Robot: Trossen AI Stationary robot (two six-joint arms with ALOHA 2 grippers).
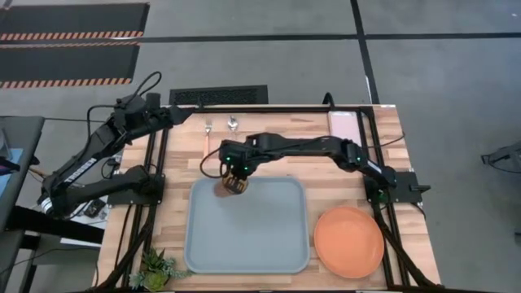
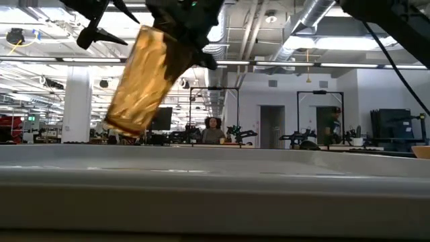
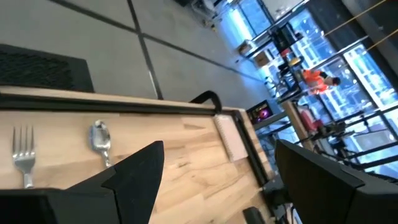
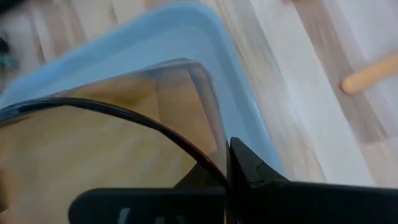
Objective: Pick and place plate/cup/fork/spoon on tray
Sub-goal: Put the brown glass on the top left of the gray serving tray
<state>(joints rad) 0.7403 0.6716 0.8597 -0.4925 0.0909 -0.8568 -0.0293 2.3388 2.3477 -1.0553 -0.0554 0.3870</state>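
High view: right gripper (image 1: 234, 184) clamped on cup (image 1: 227, 188), held tilted above tray (image 1: 277, 244) far-left corner. Low view: cup (image 2: 144, 79) clear of tray floor. Plate (image 1: 349, 241) on table just right of tray. Fork (image 1: 207, 129), spoon (image 1: 232, 124) at far edge. Left gripper (image 3: 217, 180) near them, fingers apart, empty.

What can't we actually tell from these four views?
- Cup: held tilted by the right gripper above the tray; its rim is hidden by the gripper in the low view.
- Fork and spoon: handles cut off by the left gripper's finger in the left wrist view.
- Plate: only an edge sliver in the low view.
- Left gripper: too small in the high view to judge.
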